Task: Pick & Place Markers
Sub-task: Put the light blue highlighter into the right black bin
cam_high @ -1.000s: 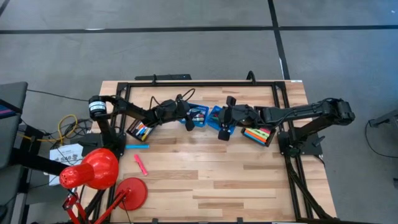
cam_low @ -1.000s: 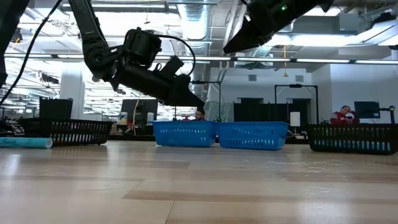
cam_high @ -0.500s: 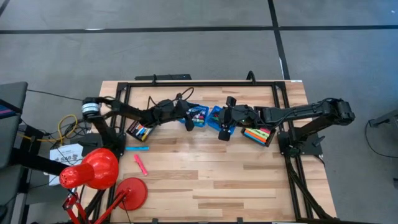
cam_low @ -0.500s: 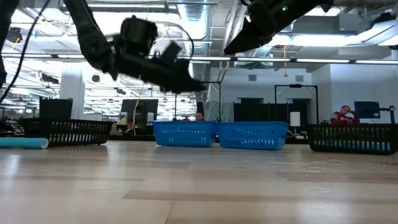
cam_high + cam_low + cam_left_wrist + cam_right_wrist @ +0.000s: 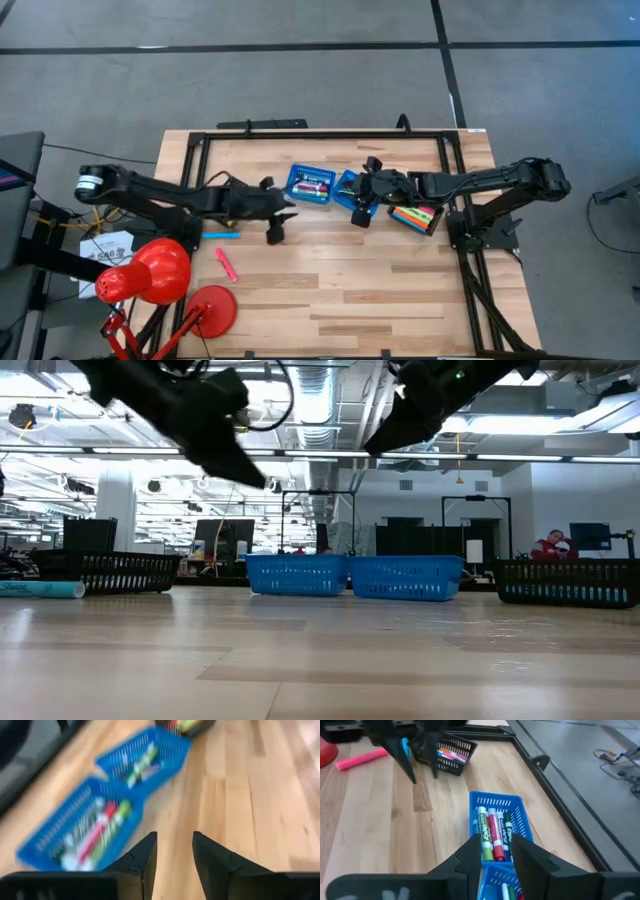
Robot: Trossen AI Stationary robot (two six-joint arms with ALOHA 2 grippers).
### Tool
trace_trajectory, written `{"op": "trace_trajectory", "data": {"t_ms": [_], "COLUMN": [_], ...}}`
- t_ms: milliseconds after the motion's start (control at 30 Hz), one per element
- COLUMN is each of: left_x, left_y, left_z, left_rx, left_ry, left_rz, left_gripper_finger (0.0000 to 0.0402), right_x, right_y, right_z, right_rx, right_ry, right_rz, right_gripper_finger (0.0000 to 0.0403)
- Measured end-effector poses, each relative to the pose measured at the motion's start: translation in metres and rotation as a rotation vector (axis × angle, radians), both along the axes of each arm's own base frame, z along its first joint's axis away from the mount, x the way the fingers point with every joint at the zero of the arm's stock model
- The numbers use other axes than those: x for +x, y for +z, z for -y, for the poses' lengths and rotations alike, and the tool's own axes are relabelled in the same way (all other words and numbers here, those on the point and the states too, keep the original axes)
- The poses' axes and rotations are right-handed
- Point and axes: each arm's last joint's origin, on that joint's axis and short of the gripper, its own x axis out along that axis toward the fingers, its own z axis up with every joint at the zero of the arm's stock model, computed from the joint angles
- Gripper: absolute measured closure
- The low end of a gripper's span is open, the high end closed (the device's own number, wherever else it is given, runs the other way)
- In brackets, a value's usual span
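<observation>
Markers lie in two blue baskets point(image 5: 312, 185) point(image 5: 349, 189) and two black trays point(image 5: 442, 750) point(image 5: 415, 216). A loose blue marker point(image 5: 220, 236) and a pink marker point(image 5: 226, 264) lie flat on the table. My left gripper point(image 5: 277, 228) is open and empty. It hangs over bare wood, near and left of the baskets point(image 5: 85, 835). My right gripper point(image 5: 495, 852) is open and empty, raised above the baskets. Green, red and white markers point(image 5: 492, 832) show past its fingers.
A red desk lamp point(image 5: 150, 272) stands at the table's near left corner. A black frame point(image 5: 320, 134) runs along the far edge and both sides. Bare wood lies across the near half of the table point(image 5: 380, 290). A person point(image 5: 553, 545) sits far behind.
My left gripper has drawn back from above the left blue basket toward the table's near left and risen, its arm swinging out to the left. The basket it covered now shows fully.
</observation>
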Motion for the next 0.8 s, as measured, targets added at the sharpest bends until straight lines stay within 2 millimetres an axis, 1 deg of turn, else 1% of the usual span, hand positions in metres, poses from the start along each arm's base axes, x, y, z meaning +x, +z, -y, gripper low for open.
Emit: {"op": "trace_trajectory", "data": {"t_ms": [233,367,433,533,633,700,800], "left_x": [-0.036,-0.061,-0.072,-0.082,-0.090,-0.096,-0.104], "left_y": [-0.003,-0.011,-0.015,-0.018,-0.020,-0.021,-0.028], "left_z": [0.015,0.020,0.023,0.030,0.035,0.037,0.036], "left_rx": [-0.198,-0.287,-0.339,-0.409,-0.426,-0.408,-0.387], "left_ry": [0.113,0.188,0.194,0.181,0.178,0.190,0.209], "left_rz": [-0.204,-0.409,-0.517,-0.631,-0.716,-0.776,-0.832], "left_gripper_finger": [0.0282,0.0282,0.0282,0.0282,0.0282,0.0282,0.0282], "right_x": [-0.001,-0.003,-0.003,-0.004,-0.005,-0.005,-0.005], "right_y": [-0.002,-0.004,-0.005,-0.006,-0.007,-0.007,-0.007], "right_z": [0.000,0.000,0.000,0.000,0.000,0.000,0.000], "right_rx": [0.041,0.064,0.070,0.090,0.107,0.108,0.115], "right_ry": [-0.026,-0.042,-0.047,-0.062,-0.074,-0.074,-0.074], "right_rz": [-0.007,-0.023,-0.034,-0.044,-0.049,-0.048,-0.049], "right_gripper_finger": [0.0305,0.0305,0.0305,0.0305,0.0305,0.0305,0.0305]}}
